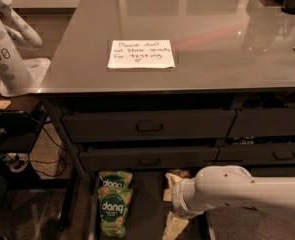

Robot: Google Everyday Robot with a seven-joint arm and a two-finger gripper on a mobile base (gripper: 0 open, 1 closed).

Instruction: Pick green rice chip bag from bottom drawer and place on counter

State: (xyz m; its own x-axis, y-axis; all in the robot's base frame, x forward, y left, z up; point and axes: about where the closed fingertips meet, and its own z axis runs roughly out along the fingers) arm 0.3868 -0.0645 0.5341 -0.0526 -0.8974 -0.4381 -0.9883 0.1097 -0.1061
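Note:
Two alike green rice chip bags lie in the open bottom drawer (147, 211), overlapping: the nearer one (112, 213) in front, the other (115, 178) behind it. My gripper (173, 204) hangs over the drawer just right of the bags, apart from them. Its pale fingers (174, 226) are spread, with nothing held between them. My white arm (247, 189) comes in from the right. The grey glass counter (222, 44) above carries a white handwritten note (140, 54).
Two closed drawers with recessed handles (149, 127) sit above the open one. A tan snack packet (180, 174) lies at the drawer's back, partly hidden behind my gripper. A white robot body (7, 54) and a low side shelf with cables (17, 149) stand at the left.

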